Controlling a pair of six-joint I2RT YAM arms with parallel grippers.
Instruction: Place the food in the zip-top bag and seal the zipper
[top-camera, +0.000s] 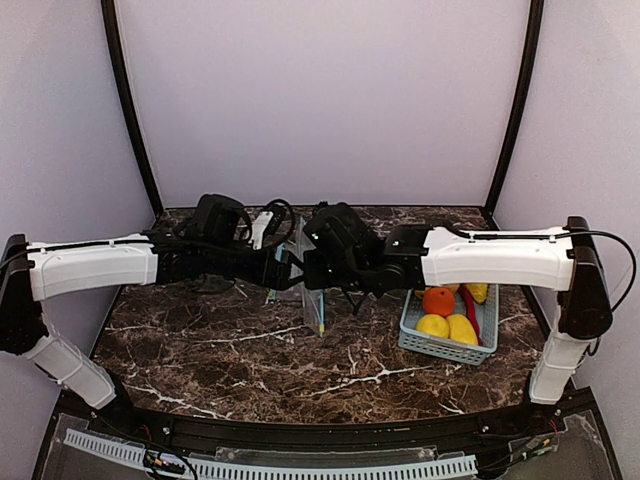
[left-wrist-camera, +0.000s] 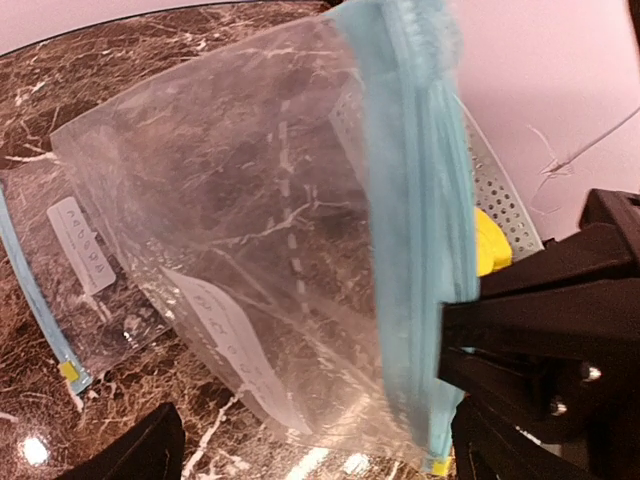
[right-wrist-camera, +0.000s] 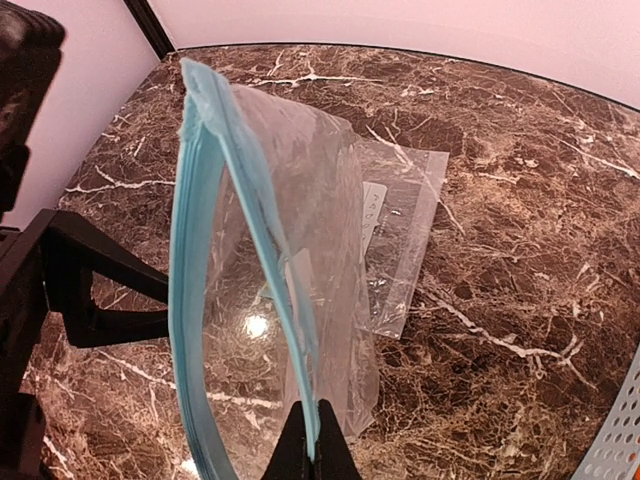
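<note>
- We see the left arm (top-camera: 95, 265) reach in flat from the left side and the right arm (top-camera: 495, 257) reach in flat from the right; their black ends meet over the middle of the dark marble table (top-camera: 230, 350)
- The right gripper (right-wrist-camera: 318, 440) is pinched tight on the blue zipper strip of a clear plastic zip-top bag (right-wrist-camera: 320, 180), and it holds the bag up on its edge
- The left gripper (left-wrist-camera: 315, 448) has its jaws wide apart; we see one finger (left-wrist-camera: 140, 450) in each low corner of its own view, with the bag in front of them and not pinched
- The food (top-camera: 460, 328) lies in the pale blue slatted plastic basket (top-camera: 440, 348) on the right part of the table, near the bag: a round orange (top-camera: 438, 300), shiny yellow pieces (top-camera: 433, 325) and a thin red chili (top-camera: 471, 318)
- A second clear bag (right-wrist-camera: 410, 210) lies flat on the table behind the held one
- Each bag has a white label (left-wrist-camera: 225, 340); we can see marks on them, but the writing is too blurry to read
</note>
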